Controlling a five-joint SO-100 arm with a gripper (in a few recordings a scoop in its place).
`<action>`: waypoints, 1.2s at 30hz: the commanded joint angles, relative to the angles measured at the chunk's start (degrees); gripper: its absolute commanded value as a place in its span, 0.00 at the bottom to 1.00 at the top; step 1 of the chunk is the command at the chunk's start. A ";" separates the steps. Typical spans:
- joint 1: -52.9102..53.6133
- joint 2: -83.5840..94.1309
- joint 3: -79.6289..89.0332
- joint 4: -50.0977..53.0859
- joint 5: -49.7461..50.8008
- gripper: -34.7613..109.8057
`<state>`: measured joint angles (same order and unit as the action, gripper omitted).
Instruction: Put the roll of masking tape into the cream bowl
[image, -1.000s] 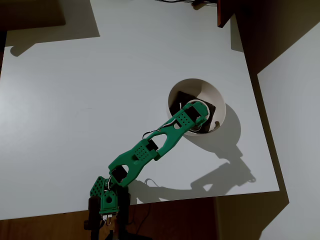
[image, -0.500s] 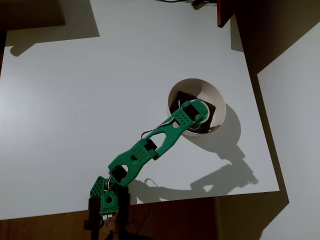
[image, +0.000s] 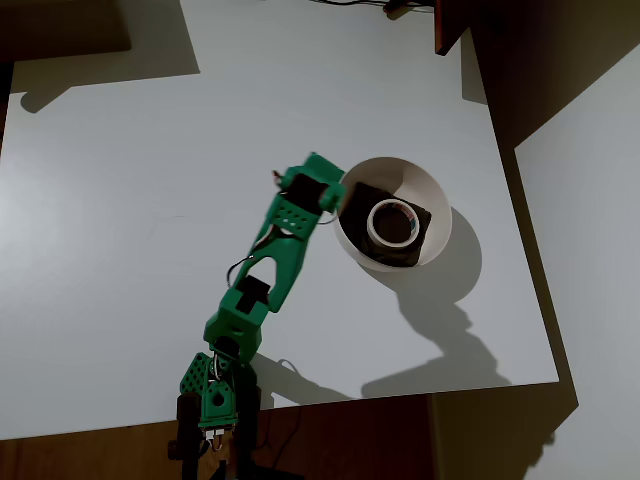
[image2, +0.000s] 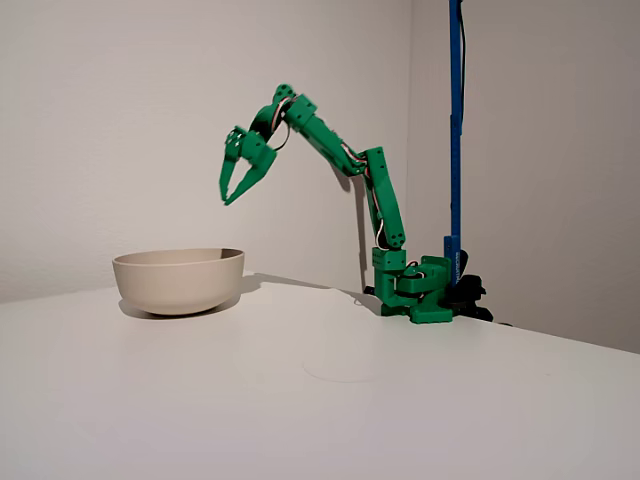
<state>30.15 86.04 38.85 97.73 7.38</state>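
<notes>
Inside the round cream bowl, the small cream-white tape roll was seen resting on a dark pad; the green pincer was held shut above, empty. A careless retreat could clip the rim.

The cream bowl looks smooth and matt, the roll of masking tape papery on a dark matt pad, the end effector green plastic, the tabletop smooth matt white.
</notes>
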 joint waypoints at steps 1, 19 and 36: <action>-8.79 13.45 -2.20 7.91 -0.79 0.18; -29.71 75.76 76.82 -12.92 -7.56 0.18; -33.40 100.46 115.31 -23.03 -5.62 0.18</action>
<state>-2.72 181.05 151.26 74.97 0.88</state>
